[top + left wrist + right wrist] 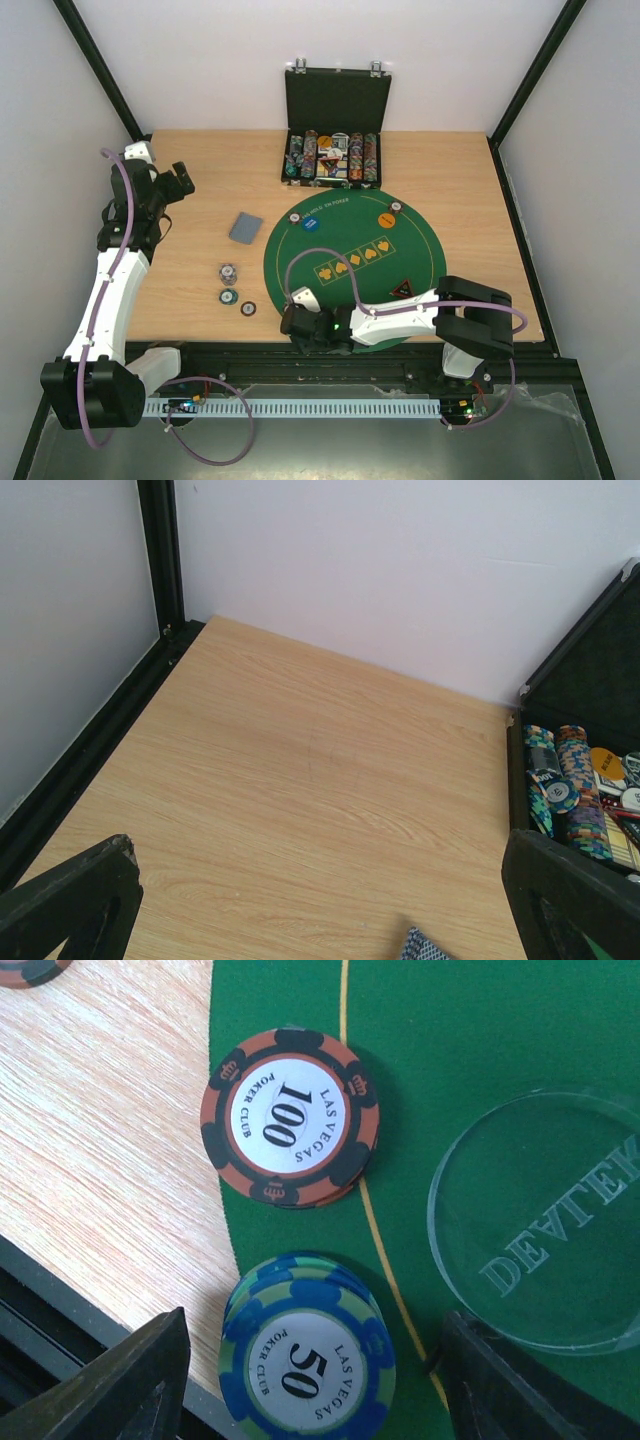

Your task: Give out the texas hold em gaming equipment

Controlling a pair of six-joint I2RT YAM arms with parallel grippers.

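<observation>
In the right wrist view a short stack of blue-and-green "50" poker chips (305,1360) stands on the edge of the green felt mat (480,1040). My right gripper (310,1385) is open around it, with a gap on each side. An orange "100" chip stack (288,1115) lies just beyond, and a clear dealer puck (545,1220) is to the right. From above, the right gripper (297,320) is at the mat's near-left edge. My left gripper (176,184) hangs open and empty over the far left; the grey-blue cards (245,228) lie right of it.
The open black chip case (332,130) stands at the back. Three chip piles (230,285) sit on the wood left of the mat. On the mat are a blue button (291,220), an orange button (385,219) and a black-and-red triangular marker (403,290).
</observation>
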